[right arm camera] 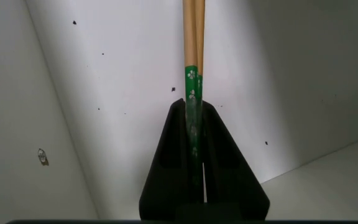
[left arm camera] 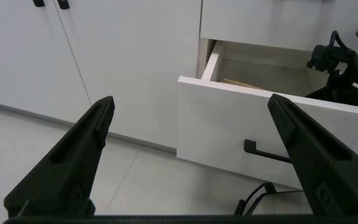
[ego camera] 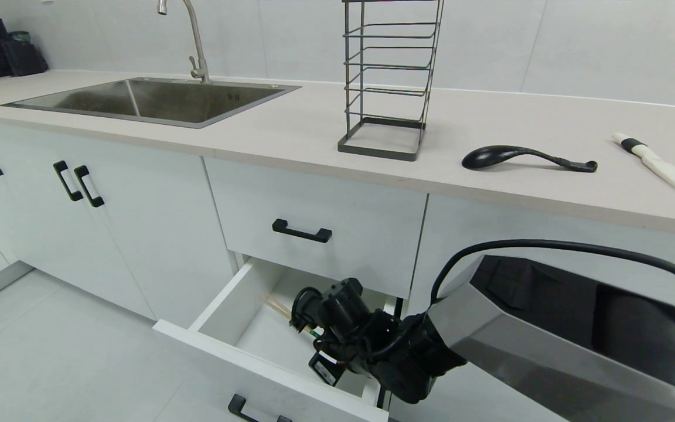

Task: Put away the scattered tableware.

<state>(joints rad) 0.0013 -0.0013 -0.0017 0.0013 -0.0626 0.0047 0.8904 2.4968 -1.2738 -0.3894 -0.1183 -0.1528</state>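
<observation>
Chopsticks [right arm camera: 192, 56] of pale wood with green patterned bands are sitting largely hidden behind the right arm in the head view. The arm is angling down into the open white drawer [ego camera: 220, 302], the right gripper [right arm camera: 194, 109] starting to open with them still between black fingers. The left gripper [left arm camera: 191, 102] is gaping wide, empty, facing the drawer front. On the counter at right, a glossy black ladle [ego camera: 501, 157] and a white knife [ego camera: 662, 169] are lying, the knife's tip cut off.

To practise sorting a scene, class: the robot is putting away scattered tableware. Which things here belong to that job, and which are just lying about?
Job: chopsticks in the right gripper, open drawer, black spoon, white knife.
Lying about: wire rack, sink, tap.
</observation>
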